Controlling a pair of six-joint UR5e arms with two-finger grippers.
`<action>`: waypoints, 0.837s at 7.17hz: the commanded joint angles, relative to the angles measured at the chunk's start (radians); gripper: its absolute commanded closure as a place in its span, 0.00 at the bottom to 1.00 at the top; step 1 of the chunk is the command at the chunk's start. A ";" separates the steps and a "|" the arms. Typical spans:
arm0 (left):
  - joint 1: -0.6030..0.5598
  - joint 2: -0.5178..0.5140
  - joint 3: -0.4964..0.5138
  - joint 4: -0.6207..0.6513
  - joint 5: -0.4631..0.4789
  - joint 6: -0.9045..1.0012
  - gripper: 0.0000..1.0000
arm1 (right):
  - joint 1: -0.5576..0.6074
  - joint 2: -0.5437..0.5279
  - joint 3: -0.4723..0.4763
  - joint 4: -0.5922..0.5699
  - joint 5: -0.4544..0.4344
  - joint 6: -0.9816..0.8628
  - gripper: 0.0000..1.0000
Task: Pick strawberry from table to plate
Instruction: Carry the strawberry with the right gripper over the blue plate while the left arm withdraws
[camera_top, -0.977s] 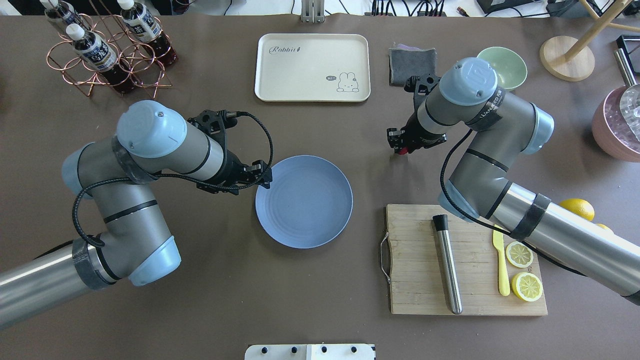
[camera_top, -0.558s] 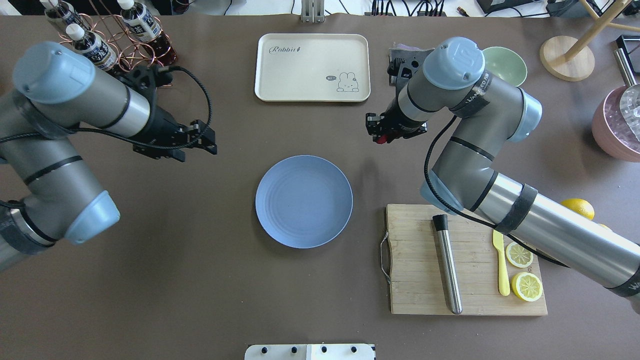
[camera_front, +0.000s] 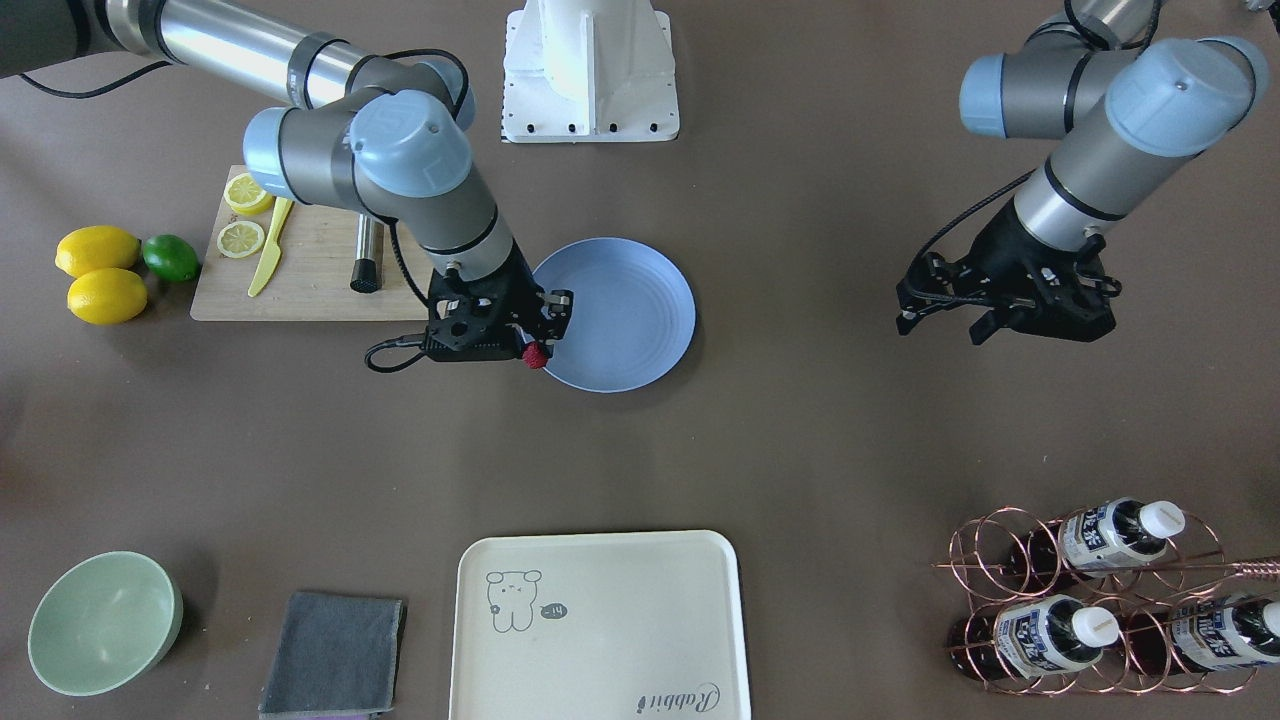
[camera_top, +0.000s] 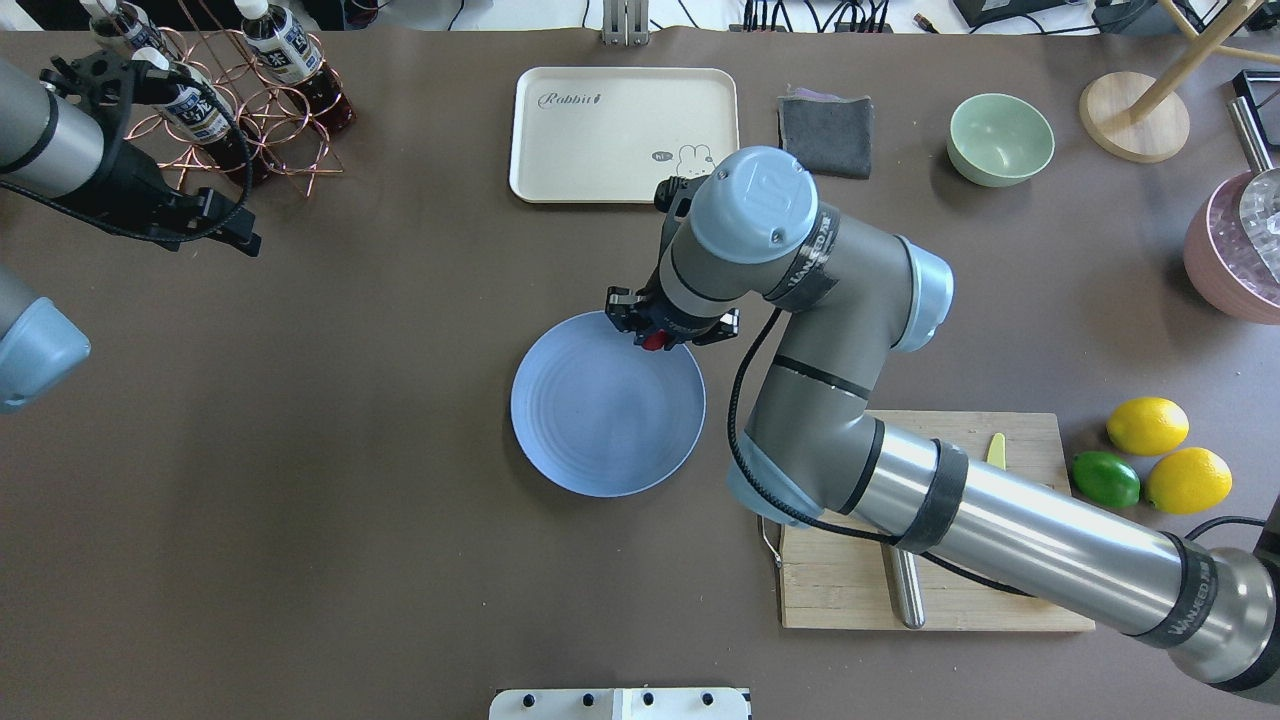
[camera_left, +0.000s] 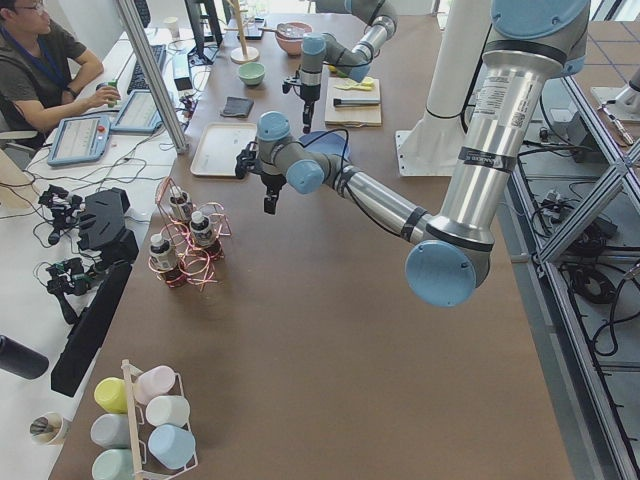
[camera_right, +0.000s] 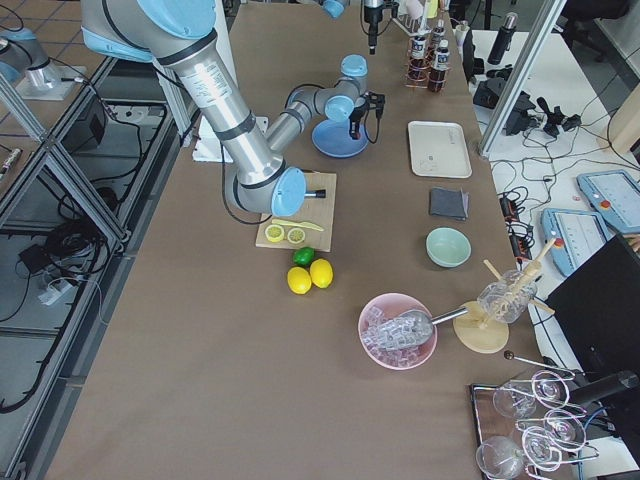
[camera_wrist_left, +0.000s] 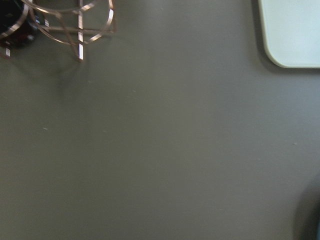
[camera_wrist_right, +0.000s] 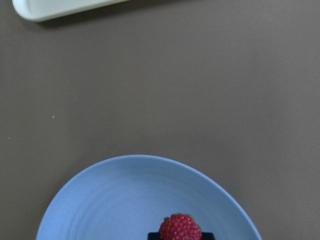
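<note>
Our right hand (camera_top: 655, 337) grips the strawberry (camera_wrist_right: 180, 227) over the plate's (camera_top: 590, 430) far rim. On our brown bench (camera_top: 350, 500) a tray (camera_top: 620, 130) lies beyond the plate, a cutting board (camera_top: 830, 590) beside it.

This is a robotics lab, with kitchenware set out only as props. Two industrial arms, one (camera_left: 460, 130) and the other (camera_right: 215, 90), rise from a white pedestal (camera_front: 590, 70) bolted at one long edge of the brown table (camera_left: 330, 330). Aluminium framing (camera_right: 70, 165) and loose cables run along the floor on that same side of the table. Across the table from the pedestal, a person (camera_left: 45, 60) sits at a desk with a tablet-like controller (camera_left: 80, 138), next to black camera gear on stands (camera_left: 100, 225). On the table lie a copper bottle rack (camera_front: 1090, 590), a cream tray (camera_front: 600, 620) and a wooden cutting board (camera_front: 310, 270).
</note>
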 joint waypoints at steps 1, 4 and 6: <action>-0.044 0.043 -0.005 0.007 -0.001 0.079 0.03 | -0.093 0.037 -0.032 -0.004 -0.088 0.033 1.00; -0.055 0.053 -0.008 0.006 -0.025 0.077 0.03 | -0.098 0.052 -0.076 0.002 -0.095 0.036 1.00; -0.058 0.063 -0.022 0.007 -0.025 0.073 0.03 | -0.098 0.050 -0.087 0.004 -0.095 0.036 0.37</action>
